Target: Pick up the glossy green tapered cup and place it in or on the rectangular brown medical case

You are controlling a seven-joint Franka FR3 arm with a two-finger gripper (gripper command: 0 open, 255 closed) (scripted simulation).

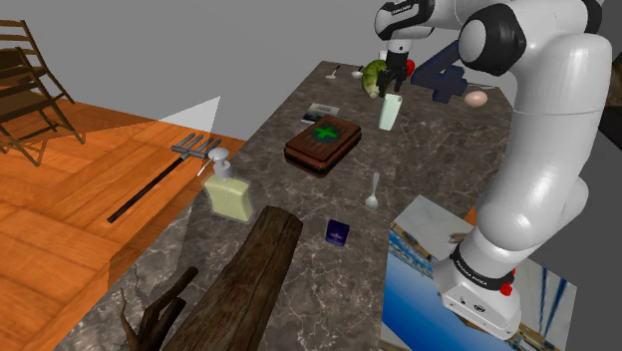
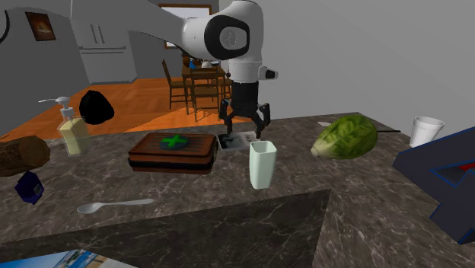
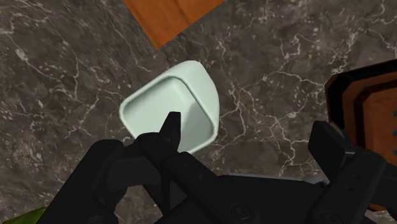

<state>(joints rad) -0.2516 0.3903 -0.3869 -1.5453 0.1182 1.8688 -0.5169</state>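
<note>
Pale green cup point(image 3: 172, 105), mid-frame, is left ungripped under wide-open jaws; if these are lowered off-centre, it may be toppled.

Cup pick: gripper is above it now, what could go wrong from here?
1. In the wrist view the pale green cup sits off-centre to the open gripper, with one finger over its mouth. A straight descent could strike the rim and tip it.
2. Its walls taper, so it may slip when squeezed.
3. The brown case is shut. Set on the lid, the tall cup could topple.
</note>
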